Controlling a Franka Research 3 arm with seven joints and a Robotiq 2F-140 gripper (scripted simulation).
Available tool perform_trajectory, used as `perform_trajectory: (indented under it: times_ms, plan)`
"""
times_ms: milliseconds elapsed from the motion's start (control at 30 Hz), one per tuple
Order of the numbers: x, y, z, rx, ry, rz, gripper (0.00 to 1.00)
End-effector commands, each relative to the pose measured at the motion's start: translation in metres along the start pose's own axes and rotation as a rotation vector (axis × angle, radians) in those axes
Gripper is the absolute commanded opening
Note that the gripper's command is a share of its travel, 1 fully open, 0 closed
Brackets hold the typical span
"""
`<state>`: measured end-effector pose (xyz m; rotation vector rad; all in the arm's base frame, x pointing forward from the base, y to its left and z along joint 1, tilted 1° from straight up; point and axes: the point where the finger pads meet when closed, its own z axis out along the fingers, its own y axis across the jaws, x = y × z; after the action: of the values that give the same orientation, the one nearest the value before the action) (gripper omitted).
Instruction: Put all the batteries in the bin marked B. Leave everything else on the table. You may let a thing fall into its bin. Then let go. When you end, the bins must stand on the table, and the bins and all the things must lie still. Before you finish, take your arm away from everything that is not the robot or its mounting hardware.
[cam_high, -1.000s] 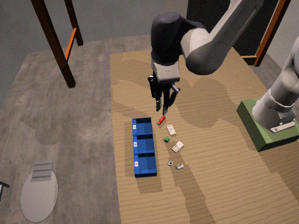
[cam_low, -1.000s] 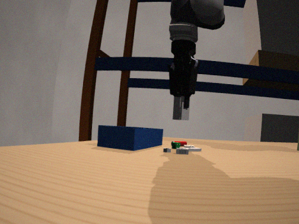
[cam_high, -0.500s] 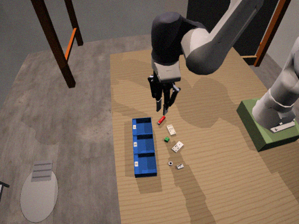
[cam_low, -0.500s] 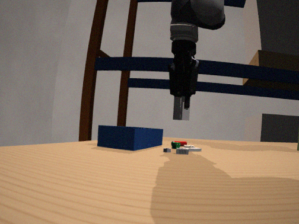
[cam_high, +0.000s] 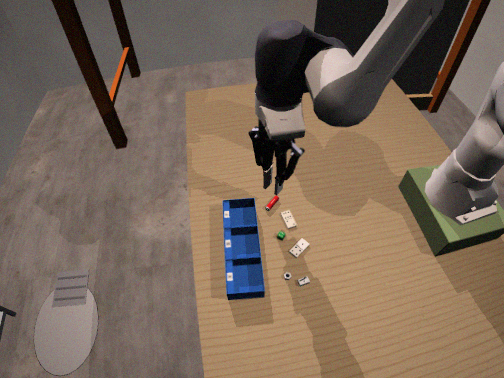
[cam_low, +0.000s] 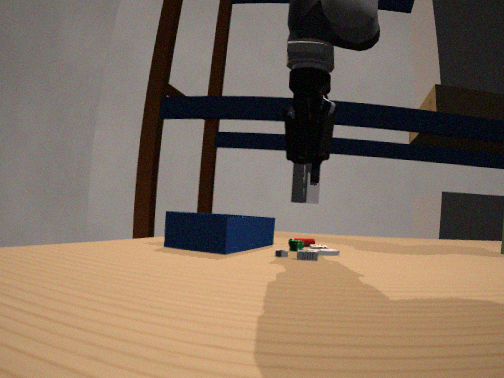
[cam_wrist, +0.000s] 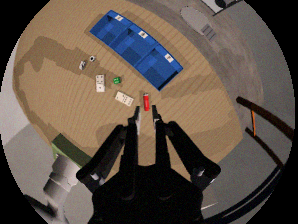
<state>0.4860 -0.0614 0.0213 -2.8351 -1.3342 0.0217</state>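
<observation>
The red cylindrical battery (cam_high: 272, 203) (cam_low: 304, 241) (cam_wrist: 146, 102) lies near the table's left edge in the top view, beside 3 blue bins. The black 2-finger gripper (cam_high: 272, 189) (cam_low: 305, 202) (cam_wrist: 146, 111) is held narrow, nothing gripped; if lowered unwidened, the battery could be struck and rolled.

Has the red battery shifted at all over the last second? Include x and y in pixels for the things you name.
No. In the top view the battery (cam_high: 272, 203) (cam_wrist: 146, 102) lies where it did, beside the same end of the blue bins (cam_high: 244, 296) (cam_wrist: 175, 75).
</observation>
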Motion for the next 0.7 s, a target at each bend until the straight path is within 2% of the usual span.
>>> perform_trajectory:
  times_ms: [0, 67, 467, 667]
  plan:
    - [0.0, 0.0, 0.01, -0.001, 0.002, -0.004, 0.17]
    - [0.0, 0.0, 0.01, -0.001, 0.002, -0.004, 0.17]
    - [0.002, 0.003, 0.058, -0.001, 0.002, -0.004, 0.17]
    - [0.003, 0.005, 0.06, -0.001, 0.002, -0.004, 0.17]
